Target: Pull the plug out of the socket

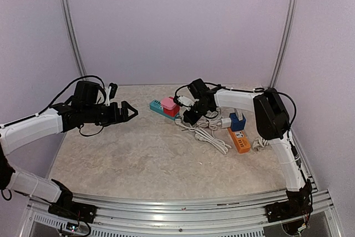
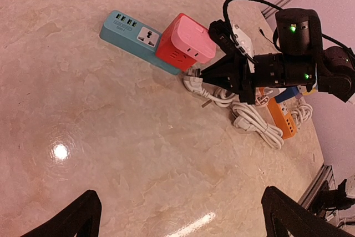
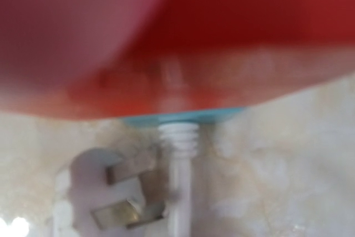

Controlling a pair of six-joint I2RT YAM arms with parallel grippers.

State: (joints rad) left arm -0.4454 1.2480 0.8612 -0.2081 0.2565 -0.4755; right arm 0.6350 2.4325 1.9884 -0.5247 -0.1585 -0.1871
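Note:
A red and pink plug block [image 1: 170,106] sits plugged into a teal power strip [image 1: 156,104] at the back middle of the table. In the left wrist view the block [image 2: 184,44] stands on the strip's [image 2: 128,30] right end. My right gripper [image 1: 187,112] is right against the block's near end, and its black fingers [image 2: 222,73] are nearly closed, probably on something. The right wrist view is a blurred close-up of the block [image 3: 183,31] above the strip's edge [image 3: 183,117]; its own fingers do not show there. My left gripper [image 1: 131,111] is open and empty, left of the strip.
A loose white plug [image 3: 105,192] with bare prongs lies below the block beside the strip's white cable [image 3: 178,154]. Coiled white cables [image 1: 208,131], an orange power strip [image 1: 238,140] and a blue adapter [image 1: 237,120] lie to the right. Walls enclose the table.

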